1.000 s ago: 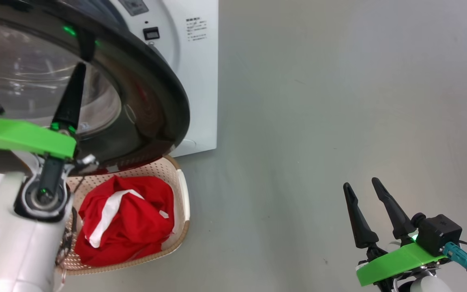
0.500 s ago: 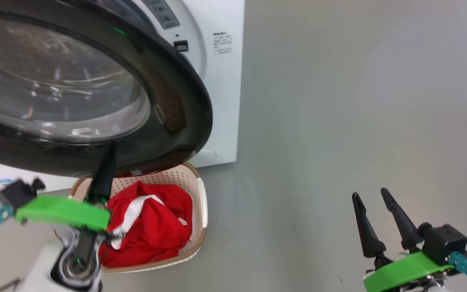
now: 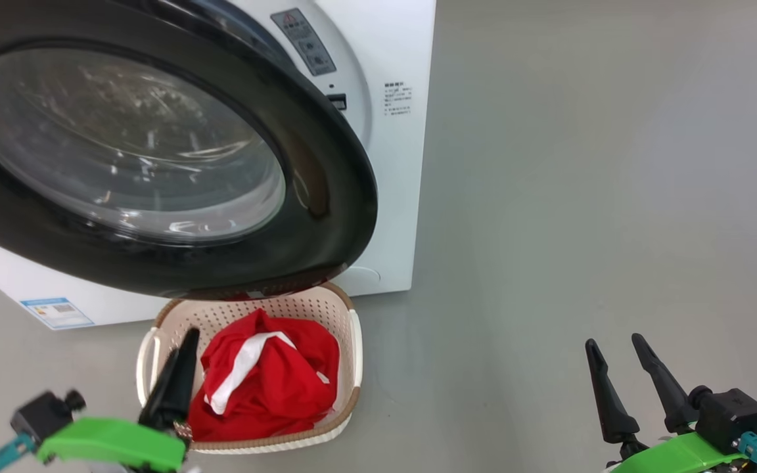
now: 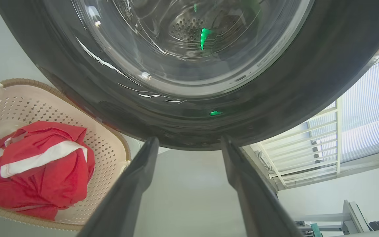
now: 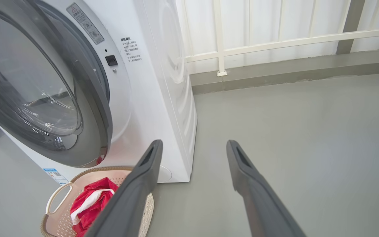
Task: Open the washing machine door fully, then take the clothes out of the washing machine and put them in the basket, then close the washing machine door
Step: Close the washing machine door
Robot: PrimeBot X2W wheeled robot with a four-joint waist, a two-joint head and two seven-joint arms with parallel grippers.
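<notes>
Red clothes (image 3: pixel 267 387) lie heaped in the basket (image 3: pixel 354 355), which sits on the floor (image 3: pixel 582 197) against the foot of the washing machine (image 3: pixel 405 164), well away from the floor's far edge under the white railing (image 5: pixel 275 42). The washing machine door (image 3: pixel 345 197) hangs out over the basket's back rim. In the right wrist view it looks ajar, its free edge standing off the white front with the latch hole uncovered. I judge closing it to be the one step left.

Several things could spoil that step. A push placed near the hinge side, or too soft, may swing the door in without latching, so that it rebounds. A finger rising from below could strike the glossy rim or the bulging glass. The left arm is also close enough to the basket's near handle to hook it and drag the basket along the floor, spilling the heap.

The left end effector (image 4: pixel 189 141) sits low beside the basket's left side. Its fingers are spread wide with nothing between them, and their tips point up at the door's lower rim, just short of it. The right end effector (image 3: pixel 615 341) hangs over bare floor, well apart from the machine. It is likewise open and empty, fingers pointing forward.
</notes>
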